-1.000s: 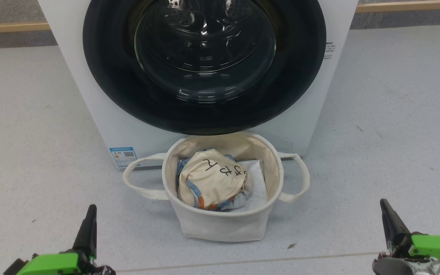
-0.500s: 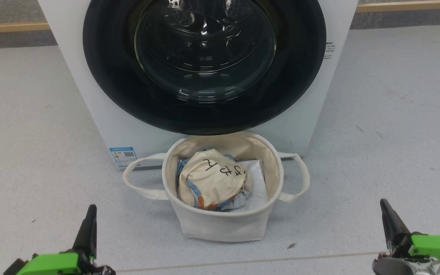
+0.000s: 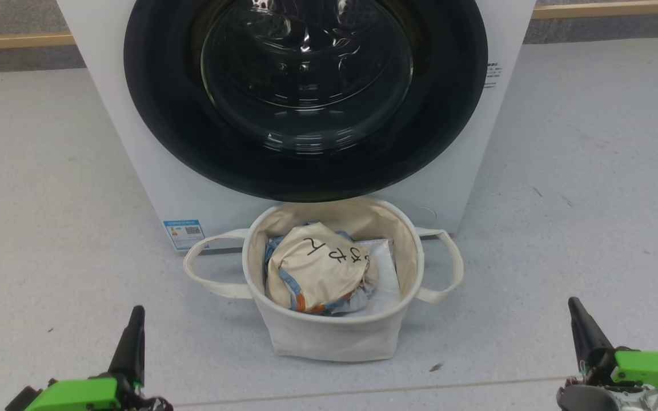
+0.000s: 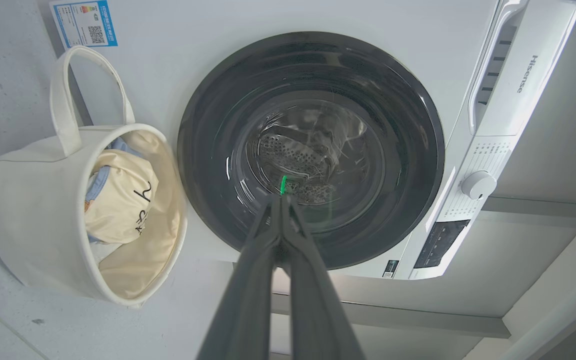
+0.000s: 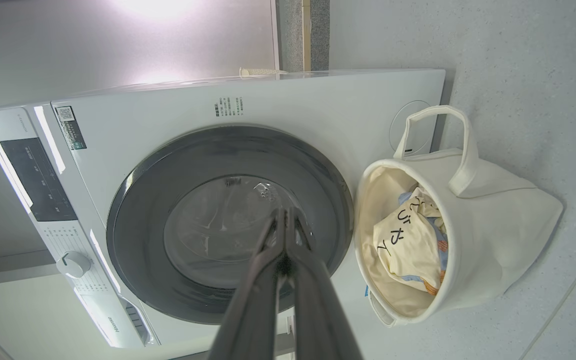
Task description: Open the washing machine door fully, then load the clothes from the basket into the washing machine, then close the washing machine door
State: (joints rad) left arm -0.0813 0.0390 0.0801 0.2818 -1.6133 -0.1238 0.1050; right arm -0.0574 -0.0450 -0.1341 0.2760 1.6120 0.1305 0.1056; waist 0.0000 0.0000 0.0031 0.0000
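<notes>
The white washing machine [image 3: 152,171] stands ahead with its round black-rimmed glass door [image 3: 305,91] shut flat against the front. Right in front of it sits the cream canvas basket [image 3: 329,337] holding the clothes [image 3: 315,268], a cream bundle with black marks and blue cloth under it. My left gripper [image 3: 135,313] rests low at the near left and my right gripper [image 3: 573,303] at the near right, both shut and empty, well short of the basket. In the left wrist view the shut fingers [image 4: 280,200] point at the door [image 4: 310,150]; in the right wrist view the fingers [image 5: 284,215] do the same.
Grey speckled floor [image 3: 580,171] lies open on both sides of the machine. A blue label [image 3: 184,233] marks its lower left corner. The control panel and knob [image 4: 478,185] sit along the machine's top. A wooden skirting strip [image 3: 609,8] runs along the back wall.
</notes>
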